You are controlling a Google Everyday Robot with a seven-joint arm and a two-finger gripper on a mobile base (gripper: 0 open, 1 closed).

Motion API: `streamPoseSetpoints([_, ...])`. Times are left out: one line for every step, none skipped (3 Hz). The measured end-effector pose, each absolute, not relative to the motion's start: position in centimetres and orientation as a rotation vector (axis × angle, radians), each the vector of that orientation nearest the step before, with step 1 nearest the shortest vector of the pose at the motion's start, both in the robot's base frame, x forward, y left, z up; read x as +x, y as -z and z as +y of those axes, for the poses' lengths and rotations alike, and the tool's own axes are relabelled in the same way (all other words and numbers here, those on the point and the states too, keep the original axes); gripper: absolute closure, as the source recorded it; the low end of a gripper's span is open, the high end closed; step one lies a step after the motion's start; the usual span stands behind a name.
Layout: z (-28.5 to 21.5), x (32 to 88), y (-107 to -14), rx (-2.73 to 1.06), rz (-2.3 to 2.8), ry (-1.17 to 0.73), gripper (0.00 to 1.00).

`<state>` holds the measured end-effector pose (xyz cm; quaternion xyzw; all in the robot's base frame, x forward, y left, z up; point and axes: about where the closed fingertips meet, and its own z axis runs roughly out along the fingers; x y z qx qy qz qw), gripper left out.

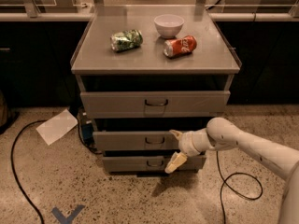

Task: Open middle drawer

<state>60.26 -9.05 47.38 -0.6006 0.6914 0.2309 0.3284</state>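
Observation:
The middle drawer [126, 141] is a grey metal drawer of medium front height with a small dark wire handle [154, 140] at its centre. It sits between the tall top drawer [117, 104] and the short bottom drawer [126, 163] of a grey cabinet. My gripper [174, 148] is open, just right of the middle drawer's handle and in front of the drawer fronts. Its upper finger [175, 134] is at the middle drawer's top edge. Its lower finger [174, 163] hangs over the bottom drawer's front. Neither finger is around the handle.
On the cabinet top [98, 62] lie a crushed green can [126, 39], a white bowl [168, 25] and a red can [180, 46]. A sheet of paper [57, 126] and cables [14, 171] lie on the floor at the left, and another cable [238, 185] at the right. Dark counters stand behind.

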Motion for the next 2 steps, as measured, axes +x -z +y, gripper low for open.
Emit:
streamPoseSetpoints([-9.1, 63.0, -45.0, -1.54, 1.8, -0.589, 0.0])
streamPoseSetpoints([-9.7, 65.1, -43.0, -1.503, 1.845, -0.574, 0.0])
